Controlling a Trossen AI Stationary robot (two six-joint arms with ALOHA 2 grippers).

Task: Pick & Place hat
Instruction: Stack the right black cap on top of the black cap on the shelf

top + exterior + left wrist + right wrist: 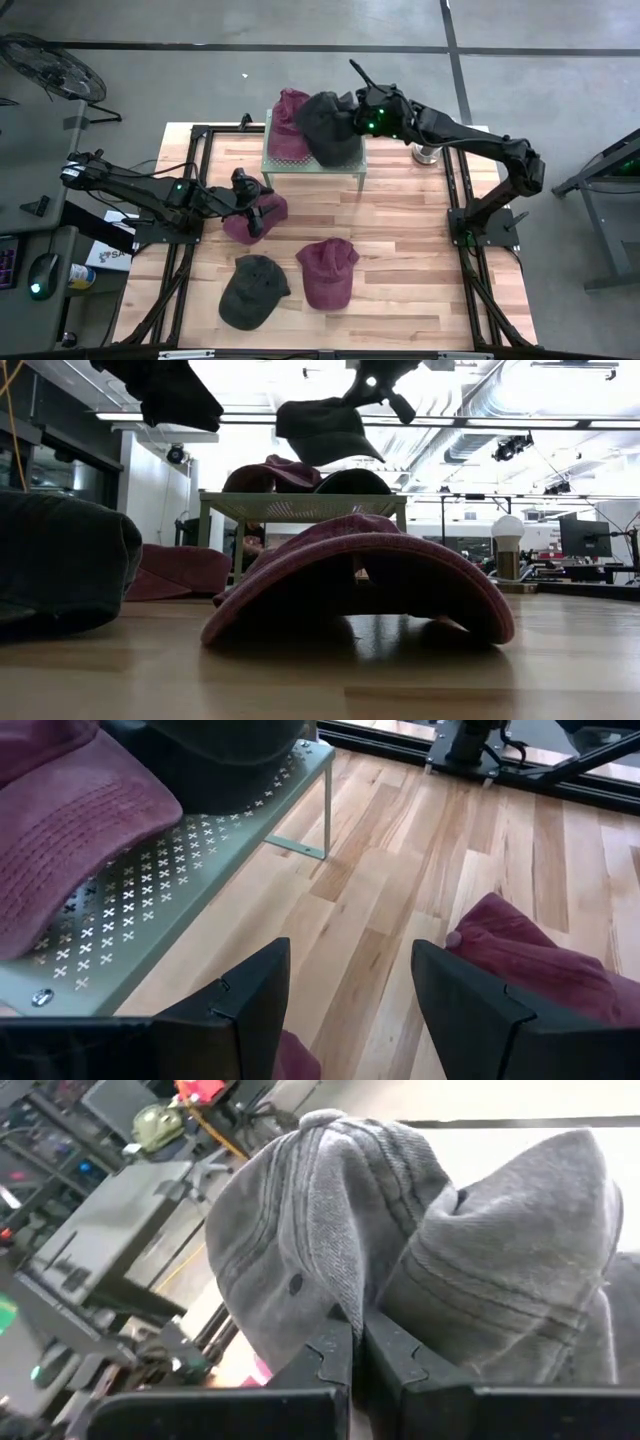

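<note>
My right gripper point(358, 1345) is shut on a dark grey hat point(328, 128), which hangs over the perforated green stand point(340, 165) at the table's far side. In the low view this hat point(325, 430) floats above the stand point(300, 507). A maroon hat point(288, 125) rests on the stand, with a dark dome point(350, 482) beside it. My left gripper point(350, 1010) stands open high above another maroon hat point(252, 218) on the table's left half, with nothing between its fingers. My right gripper pinches a raised fold of the grey hat's crown cloth point(335, 1295) between its two fingers. The fingers come from the table's right side, slanting a little downward. The hat is lifted clear, and its crown bulges on both sides of the fingers.
A dark hat point(253, 290) and a maroon hat point(327, 272) lie on the wooden table near its front edge. The maroon one fills the low view's foreground point(360, 575). Bare wood lies to the right of the stand and of the front hats.
</note>
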